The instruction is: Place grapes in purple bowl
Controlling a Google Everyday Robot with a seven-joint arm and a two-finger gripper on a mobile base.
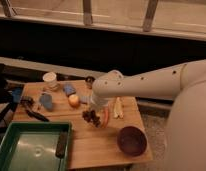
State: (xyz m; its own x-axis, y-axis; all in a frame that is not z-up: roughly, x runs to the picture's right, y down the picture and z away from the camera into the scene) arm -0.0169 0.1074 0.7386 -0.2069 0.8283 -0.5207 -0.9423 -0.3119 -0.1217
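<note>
My arm reaches in from the right edge of the wooden counter [96,145], and my pincer [94,111] is raised near the middle, right over the grapes [90,117]. The dark bunch sits directly under my wrist, over something orange-red. Whether I'm gripping it or not, I cannot tell. The purple bowl [132,140] waits by the front right corner, well apart from the grapes. A green tray [26,148] fills the front left corner; a white cup [50,78] stands near the back edge.

wooden table [96,142] | purple bowl [132,140] | green tray [30,148] | white cup [50,79] | pincer [94,113] raised over centre
</note>
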